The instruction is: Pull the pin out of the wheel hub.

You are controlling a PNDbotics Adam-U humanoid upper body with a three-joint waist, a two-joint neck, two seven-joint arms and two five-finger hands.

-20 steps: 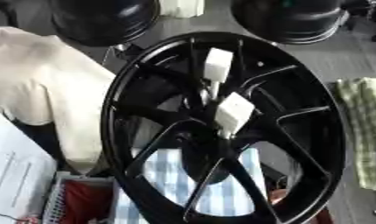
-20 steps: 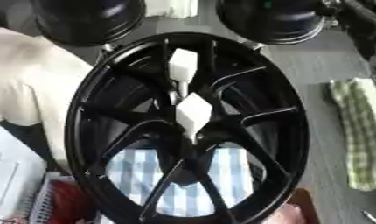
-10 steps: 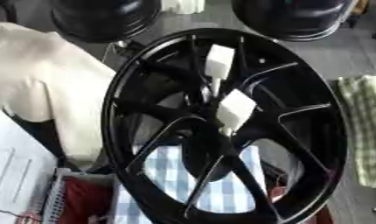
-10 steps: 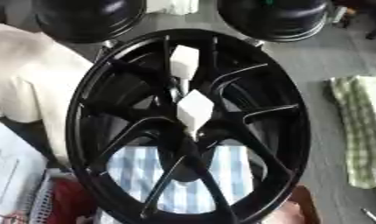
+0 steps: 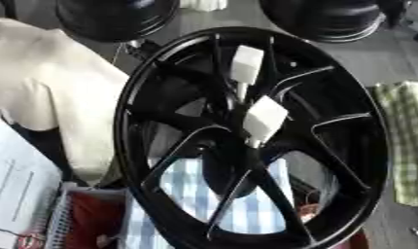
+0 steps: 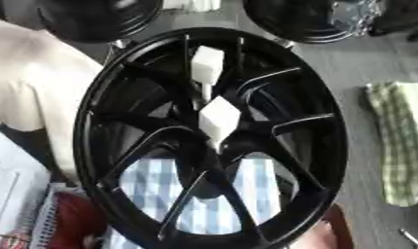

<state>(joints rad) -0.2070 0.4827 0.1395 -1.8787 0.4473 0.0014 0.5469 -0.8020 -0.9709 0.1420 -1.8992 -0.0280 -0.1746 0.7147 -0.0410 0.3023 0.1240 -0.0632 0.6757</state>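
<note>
- Since only part of one hand shows, at the top right, I cannot tell the state of the fingers.
- Nearest lies a blue-and-white checked cloth [image 5: 238,204], seen through the spokes.
- The black multi-spoke alloy wheel hub [image 5: 161,160] stands tilted above it; two white blocks [image 6: 217,116] sit at its centre, presumably on the pin.
- A blind pull might tip the wheel.

- Robot body: only a dark and grey part of it can be made out, at the top right.
- Left hand and right hand: only the right partly shows, at the top right.
- Arms: only part of one is seen, dark with grey parts, so little can be told of their joints, cables, screws or markings.
</note>
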